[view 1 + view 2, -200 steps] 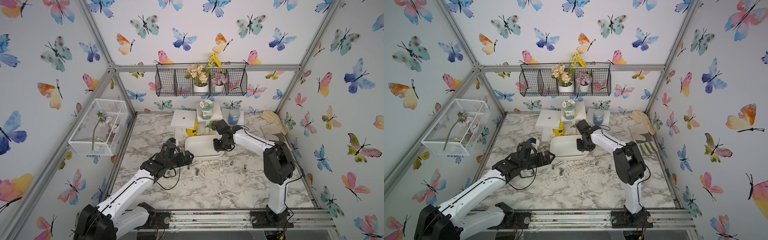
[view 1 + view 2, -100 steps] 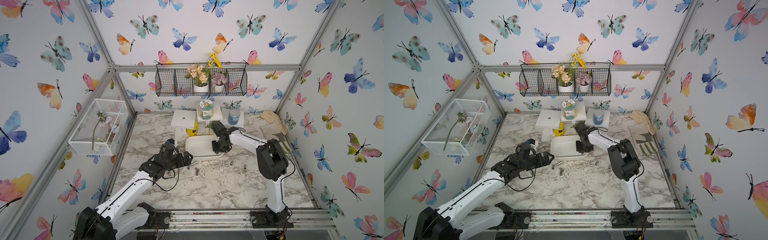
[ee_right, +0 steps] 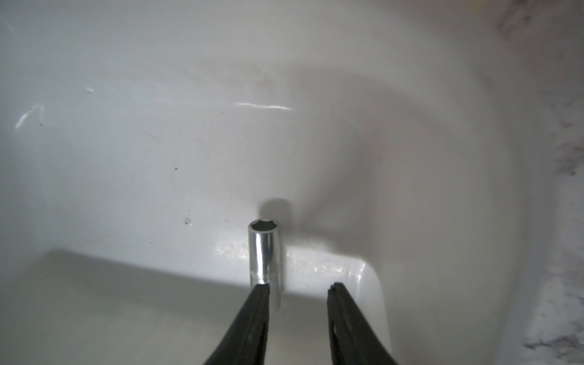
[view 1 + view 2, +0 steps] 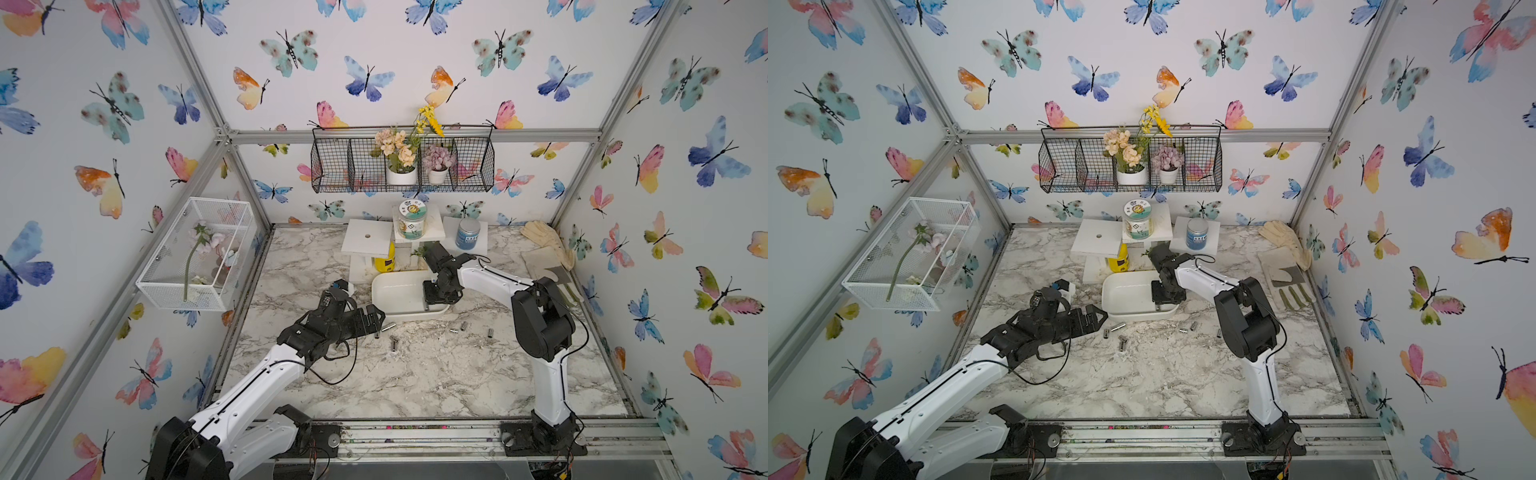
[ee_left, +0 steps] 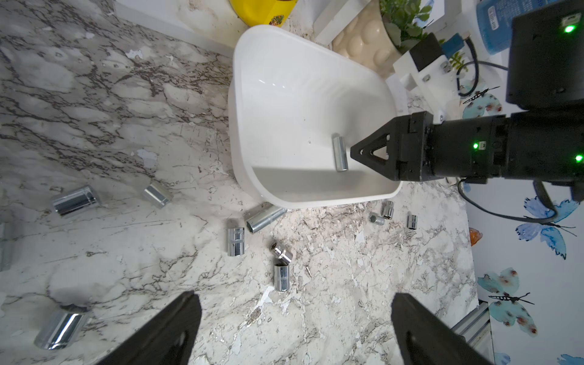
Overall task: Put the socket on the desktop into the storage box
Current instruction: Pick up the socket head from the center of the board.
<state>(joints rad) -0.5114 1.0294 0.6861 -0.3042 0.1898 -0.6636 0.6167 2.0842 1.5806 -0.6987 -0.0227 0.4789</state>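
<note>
Inside the shallow white plastic storage box (image 3: 126, 142), slim chrome socket (image 3: 264, 252) sits by the right gripper (image 3: 298, 286), parted, clamping nothing, likely a drop-off; left gripper (image 5: 295, 295) gapes empty over white marble-veined tabletop (image 5: 94, 126).

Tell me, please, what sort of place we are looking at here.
Most likely a staged robot test cell, not a real room: butterfly-papered panels in an aluminium frame, two robot arms bolted to a rail fronting the marble desktop, and props like the black wire basket of potted flowers.
</note>
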